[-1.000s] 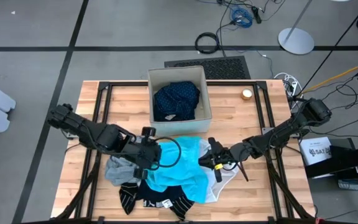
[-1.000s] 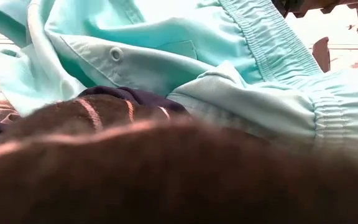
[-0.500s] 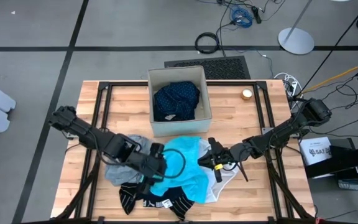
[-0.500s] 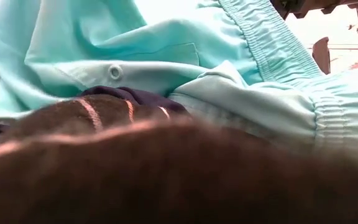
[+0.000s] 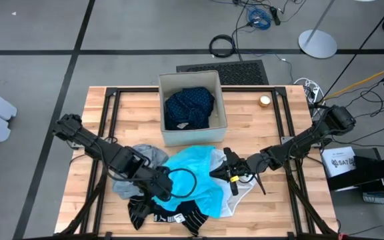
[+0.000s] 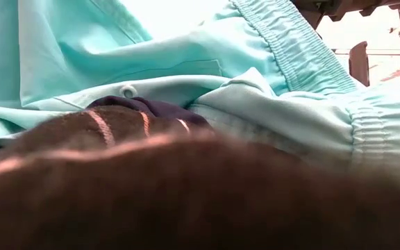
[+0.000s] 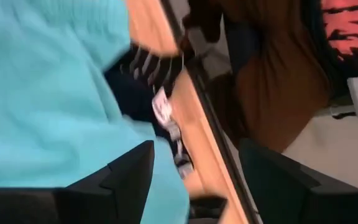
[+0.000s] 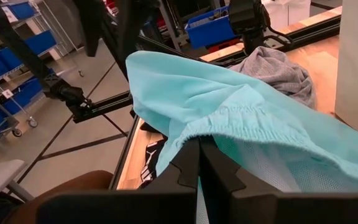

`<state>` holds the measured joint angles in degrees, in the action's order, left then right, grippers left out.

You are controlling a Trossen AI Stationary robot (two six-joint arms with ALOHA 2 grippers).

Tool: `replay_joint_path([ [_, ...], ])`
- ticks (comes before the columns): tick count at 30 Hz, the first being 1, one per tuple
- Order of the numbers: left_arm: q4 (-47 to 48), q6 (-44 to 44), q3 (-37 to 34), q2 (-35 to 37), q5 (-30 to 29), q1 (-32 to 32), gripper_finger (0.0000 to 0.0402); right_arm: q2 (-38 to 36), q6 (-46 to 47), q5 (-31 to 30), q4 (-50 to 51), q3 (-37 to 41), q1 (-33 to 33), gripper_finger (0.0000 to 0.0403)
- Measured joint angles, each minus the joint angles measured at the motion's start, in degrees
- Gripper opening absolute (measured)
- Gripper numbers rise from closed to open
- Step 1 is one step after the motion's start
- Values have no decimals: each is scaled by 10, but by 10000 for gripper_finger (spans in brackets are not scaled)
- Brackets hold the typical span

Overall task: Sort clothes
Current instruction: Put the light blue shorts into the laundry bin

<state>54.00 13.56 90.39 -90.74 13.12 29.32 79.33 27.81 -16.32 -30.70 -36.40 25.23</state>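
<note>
Right claw [image 5: 227, 175] is clamped tight on the turquoise shirt's [image 5: 195, 175] elastic hem near the table's [image 5: 259, 127] front edge, probably anchoring it, while the left claw [image 5: 164, 189] sits partly open over the fabric.

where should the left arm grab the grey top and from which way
Best guess: pinch the bunched fold of the grey top that shows near the fabric box, coming straight down from above. It lies crumpled and raised there, clear of the turquoise shirt, which covers its other side. The right gripper is shut on the turquoise shirt; the left gripper is open over the pile.
</note>
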Motion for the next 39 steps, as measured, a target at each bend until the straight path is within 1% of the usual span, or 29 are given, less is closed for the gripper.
replay_joint_path([
  [1, -15, -14, 0, 0, -22, 0, 245, 0, 0, 0, 0, 0, 0, 0],
  [2, -34, -21, 0, 0, -65, 0, 245, 0, 0, 0, 0, 0, 0, 0],
  [5, -97, -9, 0, -17, -237, -4, 245, 0, 0, 0, 1, 0, 0, 0],
  [6, -108, -7, 0, -27, -277, -5, 245, 0, 0, 0, 1, 0, 0, 0],
  [8, -127, -14, 0, -50, -318, -11, 245, 0, 0, 0, 1, 0, 0, 0],
  [13, -146, -23, 0, -111, -331, -11, 245, 0, 0, 0, 2, 0, 6, 0],
  [19, -142, -35, -1, -163, -396, -12, 245, 0, 0, 0, 4, 0, 8, 0],
  [23, -141, -35, -1, -186, -447, -11, 245, 0, 0, 0, 5, 0, 7, 0],
  [31, -147, -34, -1, -203, -473, -14, 243, 0, 0, 0, 6, 0, 7, 0],
  [33, -146, -30, -1, -203, -489, -14, 232, 0, 0, 0, 6, 0, 7, 0],
  [35, -146, -30, -1, -203, -507, -14, 210, 0, 0, 0, 7, 0, 7, 0],
  [37, -146, -30, -1, -203, -515, -14, 177, 0, 0, 1, 9, 0, 7, 0],
  [39, -145, -30, -1, -203, -515, -14, 135, 0, 0, 1, 9, 0, 7, 0],
])
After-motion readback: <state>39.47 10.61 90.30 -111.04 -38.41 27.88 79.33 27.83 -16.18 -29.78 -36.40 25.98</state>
